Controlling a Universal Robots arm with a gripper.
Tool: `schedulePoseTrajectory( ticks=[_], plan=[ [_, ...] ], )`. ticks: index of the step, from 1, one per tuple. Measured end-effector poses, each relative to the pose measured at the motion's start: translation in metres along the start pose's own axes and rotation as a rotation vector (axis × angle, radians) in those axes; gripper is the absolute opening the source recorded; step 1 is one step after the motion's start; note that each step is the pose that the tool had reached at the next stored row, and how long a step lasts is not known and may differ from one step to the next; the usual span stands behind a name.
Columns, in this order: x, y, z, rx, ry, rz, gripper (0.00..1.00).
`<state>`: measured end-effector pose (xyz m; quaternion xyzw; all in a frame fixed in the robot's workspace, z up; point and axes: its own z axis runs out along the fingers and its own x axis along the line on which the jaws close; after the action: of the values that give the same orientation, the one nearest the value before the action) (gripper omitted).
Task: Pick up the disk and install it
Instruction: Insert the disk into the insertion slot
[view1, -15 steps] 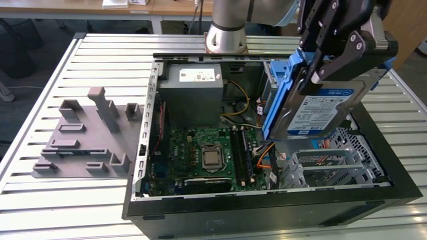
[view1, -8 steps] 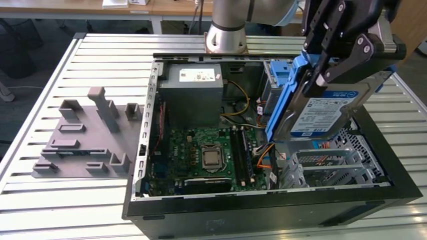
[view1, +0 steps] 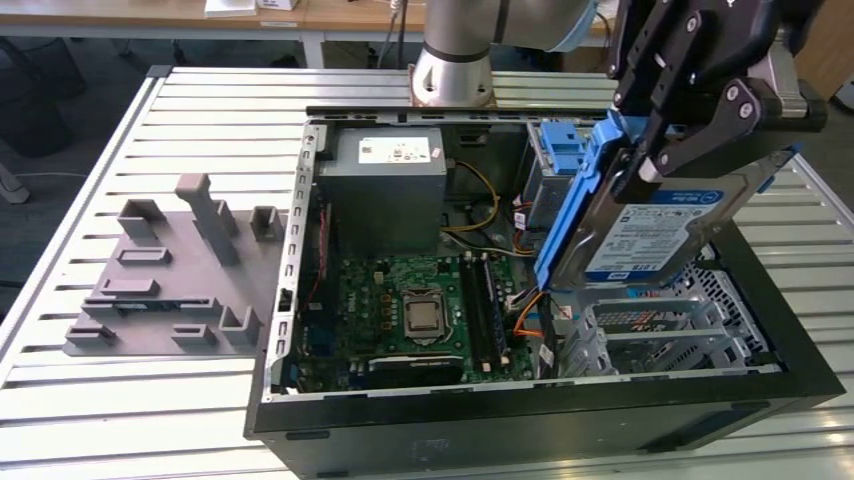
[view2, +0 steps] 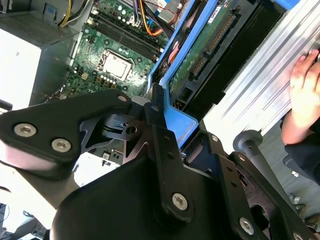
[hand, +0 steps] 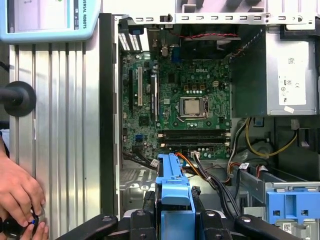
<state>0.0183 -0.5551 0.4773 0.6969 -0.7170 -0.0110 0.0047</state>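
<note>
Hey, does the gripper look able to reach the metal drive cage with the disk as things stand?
Probably yes: the gripper, jaws shut on the disk, hangs over the open-topped drive cage, with nothing visible between them.

The claw is clamped on the upper edge of the disk and holds it tilted, nearly on edge, above the open computer case. The case lies on the slatted worktop and reaches toward its near edge, with the motherboard and power supply exposed. A gray fixture plate lies by the worktop's edge on the exterior view's left, just beside the case.
</note>
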Motion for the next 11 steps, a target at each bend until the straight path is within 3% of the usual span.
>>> schedulePoseTrajectory(
  ticks=[11],
  plan=[
    [0.0039, -0.0071, 0.0008, 0.0000, 0.0001, 0.000, 0.36]
  ],
)
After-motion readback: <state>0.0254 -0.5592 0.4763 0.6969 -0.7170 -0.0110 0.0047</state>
